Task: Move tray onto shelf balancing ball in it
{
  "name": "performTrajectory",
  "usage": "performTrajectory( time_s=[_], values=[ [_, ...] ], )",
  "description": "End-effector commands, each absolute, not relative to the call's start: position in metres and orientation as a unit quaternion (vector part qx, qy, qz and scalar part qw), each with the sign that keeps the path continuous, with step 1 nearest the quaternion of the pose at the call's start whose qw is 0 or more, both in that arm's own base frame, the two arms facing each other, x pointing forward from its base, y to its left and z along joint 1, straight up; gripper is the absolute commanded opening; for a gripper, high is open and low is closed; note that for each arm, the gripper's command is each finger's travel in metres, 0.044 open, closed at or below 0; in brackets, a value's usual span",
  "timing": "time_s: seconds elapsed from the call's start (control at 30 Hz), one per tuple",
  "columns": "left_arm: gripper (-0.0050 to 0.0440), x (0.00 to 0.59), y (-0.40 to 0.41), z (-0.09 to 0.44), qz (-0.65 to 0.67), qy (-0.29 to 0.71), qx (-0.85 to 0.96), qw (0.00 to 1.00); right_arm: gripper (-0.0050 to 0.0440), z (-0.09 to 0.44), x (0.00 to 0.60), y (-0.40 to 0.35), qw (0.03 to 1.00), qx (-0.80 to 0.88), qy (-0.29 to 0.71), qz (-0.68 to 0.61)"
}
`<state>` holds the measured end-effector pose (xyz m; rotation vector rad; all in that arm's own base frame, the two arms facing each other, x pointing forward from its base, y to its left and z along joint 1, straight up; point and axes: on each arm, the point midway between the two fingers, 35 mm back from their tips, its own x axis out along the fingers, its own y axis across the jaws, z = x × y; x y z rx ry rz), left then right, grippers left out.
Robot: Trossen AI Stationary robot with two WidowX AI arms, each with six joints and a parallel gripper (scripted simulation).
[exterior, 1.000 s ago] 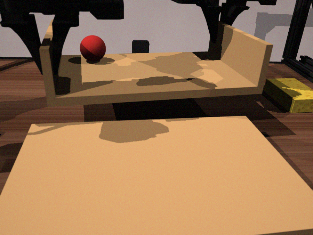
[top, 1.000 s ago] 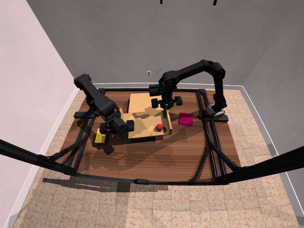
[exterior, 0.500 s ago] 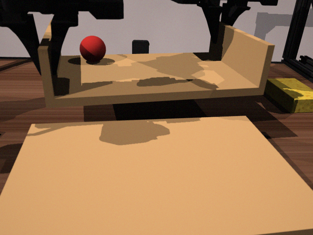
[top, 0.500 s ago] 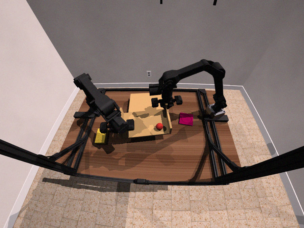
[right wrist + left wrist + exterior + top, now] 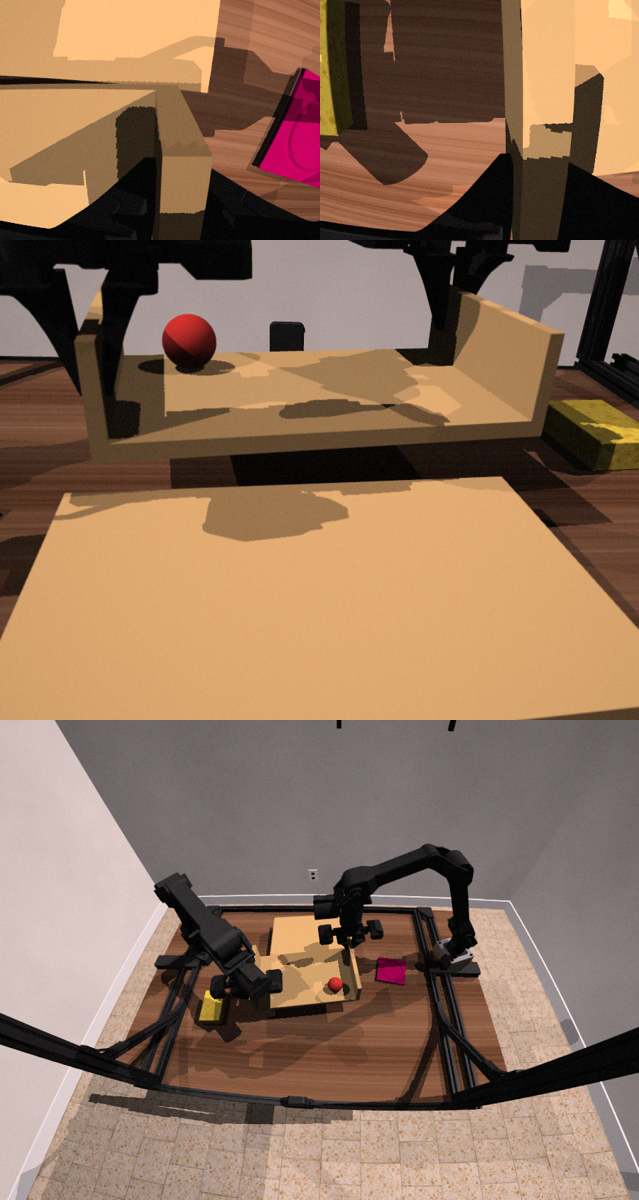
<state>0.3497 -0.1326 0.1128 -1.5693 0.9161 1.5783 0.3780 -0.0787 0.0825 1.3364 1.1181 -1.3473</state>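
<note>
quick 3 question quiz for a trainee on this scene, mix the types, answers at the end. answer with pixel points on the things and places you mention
1. True or false: the red ball [image 5: 334, 984] [image 5: 189, 340] lies inside the tray [image 5: 304, 1001] [image 5: 320, 440] [image 5: 548, 71] [image 5: 186, 184].
2. Which gripper grips the tray wall nearer the ball?
A) left
B) right
C) neither
3. Fill in the blank: the block [image 5: 211, 1009] [image 5: 593, 433] [image 5: 332, 71] on the table, near the tray's other walled end, is coloured ____.

Key: 1 true; 2 B, the right gripper [image 5: 348, 947] [image 5: 95, 392] [image 5: 168, 168]; 3 yellow
</note>
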Motion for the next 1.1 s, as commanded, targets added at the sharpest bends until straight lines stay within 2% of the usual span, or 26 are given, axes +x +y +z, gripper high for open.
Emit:
performTrajectory(
  time_s=[0.0,1.07],
  values=[
    [0.002,0.3488,-0.1295,0.1152,0.608,0.359,-0.613,0.355,0.002,0.0821,0.3769,-0.0811,0.451,0.546,0.454,-0.54],
    [0.002,0.3452,-0.1199,0.1129,0.612,0.354,-0.608,0.36,0.002,0.0843,0.3735,-0.0908,0.454,0.54,0.452,-0.547]
  ],
)
